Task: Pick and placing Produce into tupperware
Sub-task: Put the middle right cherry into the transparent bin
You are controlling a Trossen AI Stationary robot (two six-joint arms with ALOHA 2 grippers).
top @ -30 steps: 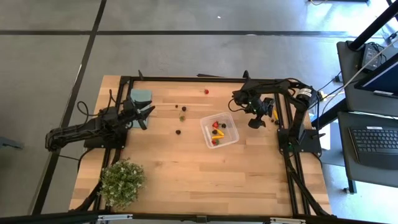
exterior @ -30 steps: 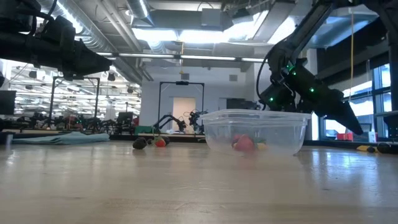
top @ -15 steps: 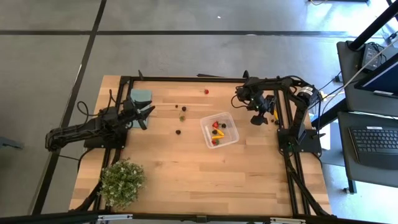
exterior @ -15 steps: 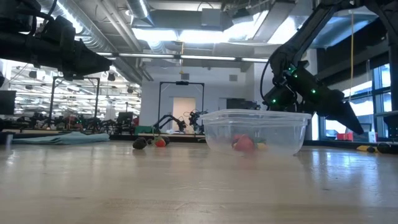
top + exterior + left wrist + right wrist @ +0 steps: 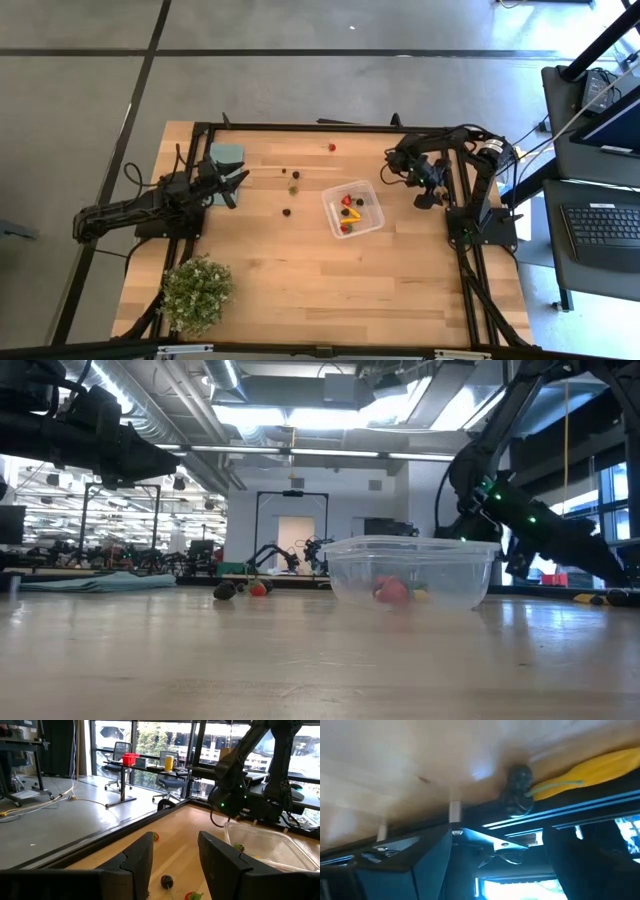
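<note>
The pale wooden plank surface [image 5: 300, 280] is framed by a black metal rail along its sides, and its near half is mostly bare wood. A bushy green potted plant [image 5: 195, 293] stands at the near left corner. A flat teal-green rectangle [image 5: 226, 154] lies at the far left, just beside the left arm.

The small square clear plastic container [image 5: 353, 208] with rounded corners sits a little right of the middle. Its walls are see-through, and red, dark and orange-yellow toy produce pieces [image 5: 347, 212] lie inside it. In the low view a red piece [image 5: 391, 591] shows through the wall.

The left hand [image 5: 235, 187] is raised at the left side, near the teal rectangle. In its wrist view the two dark fingers [image 5: 138, 858] stand a little apart with nothing between them. Loose pieces lie well apart from it on the wood: a few small dark and green round pieces [image 5: 292, 182] between this hand and the container, and a tiny red piece [image 5: 332, 147] near the far edge.

The right hand [image 5: 427, 195] hangs over the right edge of the surface, to the right of the container and apart from it. Its fingers are spread wide and carry nothing. Its wrist view shows a smooth yellow elongated piece [image 5: 592, 766] and a small dark round piece [image 5: 518, 785] touching each other, lying against the black rail just beyond the fingers.
</note>
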